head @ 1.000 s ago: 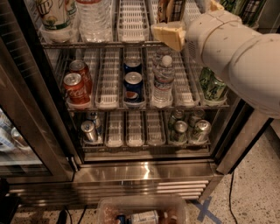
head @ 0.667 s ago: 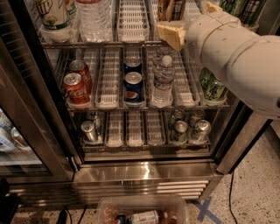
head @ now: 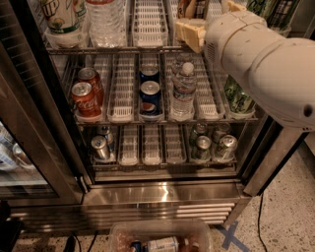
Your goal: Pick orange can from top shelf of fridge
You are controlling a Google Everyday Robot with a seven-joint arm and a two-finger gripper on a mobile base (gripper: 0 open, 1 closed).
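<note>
Pale yellow against the steel, the end effector (head: 191, 33) sits at the front edge of the top shelf (head: 147, 48), just in front of the orange can (head: 187, 8). It is partly open; whether it is touching the can cannot be told. The bulky white arm (head: 266, 64) that carries it fills the upper right, nearest the camera. On the floor a clear plastic bin (head: 157, 231) stands before the fridge (head: 162, 193). The middle rack holds two red Coca-Cola cans (head: 84, 98), two Pepsi cans (head: 149, 96), two water bottles (head: 183, 91) and two green cans (head: 238, 98). Farthest up, the orange can stands upright in a lane of the top shelf, long axis vertical, its upper part cut off by the picture's edge.
</note>
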